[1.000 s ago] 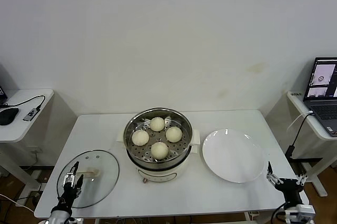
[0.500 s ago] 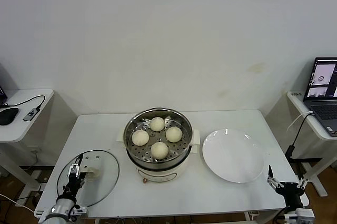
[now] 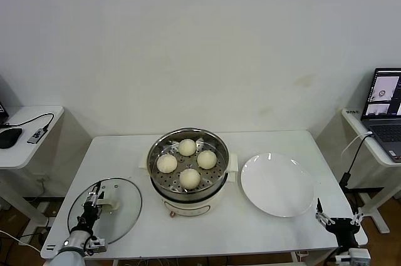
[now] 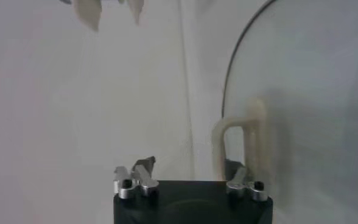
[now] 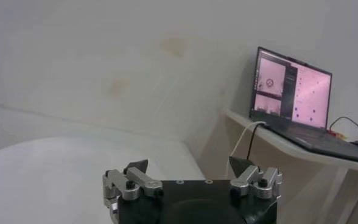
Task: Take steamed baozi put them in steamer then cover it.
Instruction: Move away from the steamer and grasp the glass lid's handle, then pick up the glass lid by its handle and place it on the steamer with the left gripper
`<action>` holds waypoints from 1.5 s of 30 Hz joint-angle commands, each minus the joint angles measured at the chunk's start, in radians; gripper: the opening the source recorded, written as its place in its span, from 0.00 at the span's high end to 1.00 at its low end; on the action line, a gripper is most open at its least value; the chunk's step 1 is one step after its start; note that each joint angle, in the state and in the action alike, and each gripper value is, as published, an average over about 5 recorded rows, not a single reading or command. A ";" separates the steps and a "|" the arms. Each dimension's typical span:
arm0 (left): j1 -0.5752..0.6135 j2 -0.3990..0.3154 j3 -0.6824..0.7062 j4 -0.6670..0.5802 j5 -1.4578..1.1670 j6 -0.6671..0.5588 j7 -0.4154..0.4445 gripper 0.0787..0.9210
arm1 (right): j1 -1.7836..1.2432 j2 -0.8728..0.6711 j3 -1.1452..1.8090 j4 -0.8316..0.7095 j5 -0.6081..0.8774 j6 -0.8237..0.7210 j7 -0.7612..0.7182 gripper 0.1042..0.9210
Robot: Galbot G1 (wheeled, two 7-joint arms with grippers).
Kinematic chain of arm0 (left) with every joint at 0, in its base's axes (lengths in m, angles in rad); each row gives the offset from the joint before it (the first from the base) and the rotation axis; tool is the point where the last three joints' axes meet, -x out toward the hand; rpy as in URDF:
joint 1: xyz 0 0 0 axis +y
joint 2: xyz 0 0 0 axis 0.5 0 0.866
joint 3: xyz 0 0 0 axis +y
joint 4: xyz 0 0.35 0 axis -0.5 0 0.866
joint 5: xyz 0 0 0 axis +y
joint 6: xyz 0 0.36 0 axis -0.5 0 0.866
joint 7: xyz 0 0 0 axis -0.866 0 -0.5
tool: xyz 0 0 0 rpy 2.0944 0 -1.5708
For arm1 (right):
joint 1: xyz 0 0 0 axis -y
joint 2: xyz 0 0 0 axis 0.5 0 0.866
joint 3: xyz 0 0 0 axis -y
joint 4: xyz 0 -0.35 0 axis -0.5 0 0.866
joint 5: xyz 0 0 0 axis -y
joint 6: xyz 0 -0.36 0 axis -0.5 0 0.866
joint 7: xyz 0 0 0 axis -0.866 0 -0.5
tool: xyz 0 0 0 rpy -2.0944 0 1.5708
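Note:
Several pale baozi (image 3: 190, 178) lie on the perforated tray inside the steel steamer (image 3: 154, 153) at the table's middle. The glass cover (image 3: 122, 216) lies flat on the table's near left corner, its cream bar handle (image 3: 111, 204) facing up. My left gripper (image 3: 94, 193) is low over the cover right beside that handle. In the left wrist view the left gripper (image 4: 188, 165) has its fingers apart, and the handle (image 4: 247, 137) sits by one fingertip. My right gripper (image 3: 337, 219) hangs open and empty off the table's near right corner, seen again as the right gripper (image 5: 189, 164).
An empty white plate (image 3: 277, 184) lies to the right of the steamer. A side table with a laptop (image 3: 383, 100) stands at the far right. Another side table (image 3: 25, 134) with a mouse and cable stands at the left.
My left gripper has moved forward over the cover up to its handle, and its fingers have drawn closer together. The right gripper has sunk slightly.

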 commanded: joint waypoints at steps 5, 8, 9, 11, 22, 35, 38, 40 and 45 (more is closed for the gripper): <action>-0.010 -0.008 -0.003 0.028 -0.024 -0.009 -0.004 0.57 | -0.004 -0.003 -0.008 0.009 -0.011 0.000 -0.003 0.12; -0.002 -0.010 -0.010 0.022 -0.031 -0.014 -0.015 0.68 | -0.006 -0.006 -0.011 0.011 -0.014 0.000 -0.004 0.12; 0.003 -0.010 -0.014 0.015 -0.034 -0.015 -0.020 0.72 | -0.006 -0.007 -0.012 0.011 -0.015 0.000 -0.004 0.12; 0.015 -0.010 -0.024 -0.003 -0.040 -0.012 -0.028 0.78 | -0.006 -0.009 -0.015 0.012 -0.018 0.000 -0.004 0.12; 0.121 0.014 -0.116 -0.287 -0.071 0.155 -0.005 0.92 | -0.015 -0.014 -0.055 0.026 -0.045 0.000 0.000 0.12; 0.064 0.158 -0.128 -0.514 -0.228 0.344 0.203 0.92 | -0.030 -0.011 -0.071 0.052 -0.051 0.003 -0.002 0.12; 0.020 0.209 -0.069 -0.554 -0.276 0.379 0.236 0.92 | -0.030 -0.007 -0.069 0.050 -0.056 0.006 0.001 0.12; -0.022 0.241 -0.018 -0.568 -0.308 0.398 0.244 0.92 | -0.029 -0.004 -0.068 0.048 -0.062 0.008 0.002 0.12; -0.166 0.289 0.173 -0.579 -0.356 0.431 0.234 0.92 | -0.017 0.012 -0.092 0.047 -0.087 0.005 0.010 0.12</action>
